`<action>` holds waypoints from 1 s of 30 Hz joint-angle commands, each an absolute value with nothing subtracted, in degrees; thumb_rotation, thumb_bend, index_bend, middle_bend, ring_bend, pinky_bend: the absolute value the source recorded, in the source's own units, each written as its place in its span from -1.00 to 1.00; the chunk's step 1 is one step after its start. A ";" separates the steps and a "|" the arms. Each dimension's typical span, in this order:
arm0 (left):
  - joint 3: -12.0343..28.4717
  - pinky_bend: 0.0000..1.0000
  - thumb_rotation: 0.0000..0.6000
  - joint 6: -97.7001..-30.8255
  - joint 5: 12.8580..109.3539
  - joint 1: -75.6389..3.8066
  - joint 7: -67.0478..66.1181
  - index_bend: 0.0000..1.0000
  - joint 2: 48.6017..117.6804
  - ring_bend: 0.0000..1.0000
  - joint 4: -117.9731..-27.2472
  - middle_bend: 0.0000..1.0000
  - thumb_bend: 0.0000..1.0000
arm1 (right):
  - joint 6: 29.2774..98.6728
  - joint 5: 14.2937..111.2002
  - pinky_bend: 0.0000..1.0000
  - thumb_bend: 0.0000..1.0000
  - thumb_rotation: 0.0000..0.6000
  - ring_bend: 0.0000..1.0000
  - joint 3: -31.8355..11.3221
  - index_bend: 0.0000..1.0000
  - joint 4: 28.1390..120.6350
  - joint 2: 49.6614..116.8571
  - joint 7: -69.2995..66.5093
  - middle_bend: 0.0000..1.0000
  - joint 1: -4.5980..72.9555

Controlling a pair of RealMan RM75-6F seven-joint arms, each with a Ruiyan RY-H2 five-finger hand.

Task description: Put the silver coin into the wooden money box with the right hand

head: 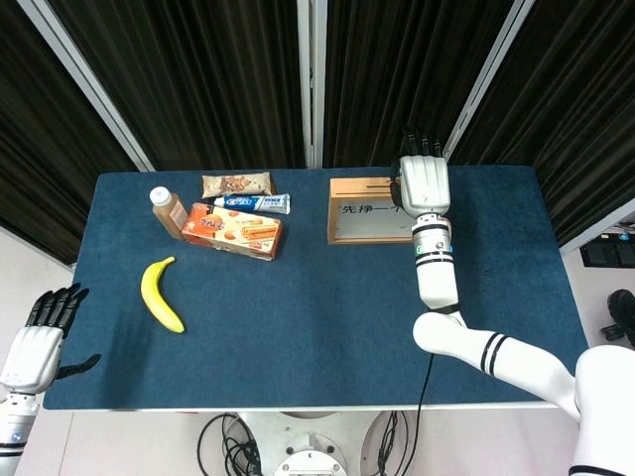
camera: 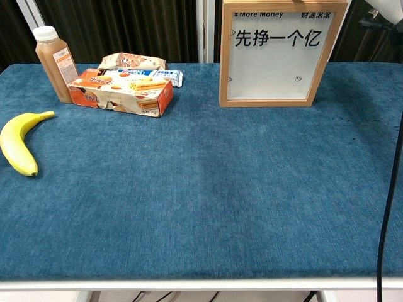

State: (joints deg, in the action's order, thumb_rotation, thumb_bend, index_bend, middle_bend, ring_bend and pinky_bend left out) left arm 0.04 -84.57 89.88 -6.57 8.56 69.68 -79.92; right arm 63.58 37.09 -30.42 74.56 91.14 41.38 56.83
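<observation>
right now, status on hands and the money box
Right hand over right end of wooden money box, silver coin not visible. Left hand open, off table. Nothing blocking.
</observation>
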 commanded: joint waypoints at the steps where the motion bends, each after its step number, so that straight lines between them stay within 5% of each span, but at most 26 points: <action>1: 0.05 -1.00 1.00 -84.52 89.79 -6.57 8.59 -0.95 69.65 -1.00 -79.95 -1.00 -0.75 | 63.12 36.60 -1.00 -0.13 1.00 -1.00 -29.80 0.41 73.80 91.35 40.59 -0.85 56.96; 24: 0.07 -1.00 1.00 -84.20 89.29 -6.64 9.00 -0.95 69.71 -1.00 -79.60 -1.00 -0.75 | 63.74 35.07 -1.00 -0.14 1.00 -1.00 -27.74 0.36 74.00 91.23 39.01 -0.85 57.92; 27: 0.09 -1.00 1.00 -84.24 89.30 -6.65 8.99 -0.95 69.76 -1.00 -79.59 -1.00 -0.76 | 63.48 34.80 -1.00 -0.23 1.00 -1.00 -27.62 0.05 74.20 91.14 38.73 -0.88 57.99; 30: 0.09 -1.00 1.00 -84.24 89.22 -6.63 8.97 -0.95 69.76 -1.00 -79.59 -1.00 -0.76 | 62.94 34.22 -1.00 -0.28 1.00 -1.00 -27.62 -0.54 74.73 90.74 38.41 -0.94 57.96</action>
State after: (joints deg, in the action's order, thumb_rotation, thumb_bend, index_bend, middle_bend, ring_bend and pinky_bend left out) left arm 0.09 -84.24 89.22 -6.63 8.97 69.76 -79.59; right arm 63.02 34.29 -27.62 74.66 90.81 38.47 57.97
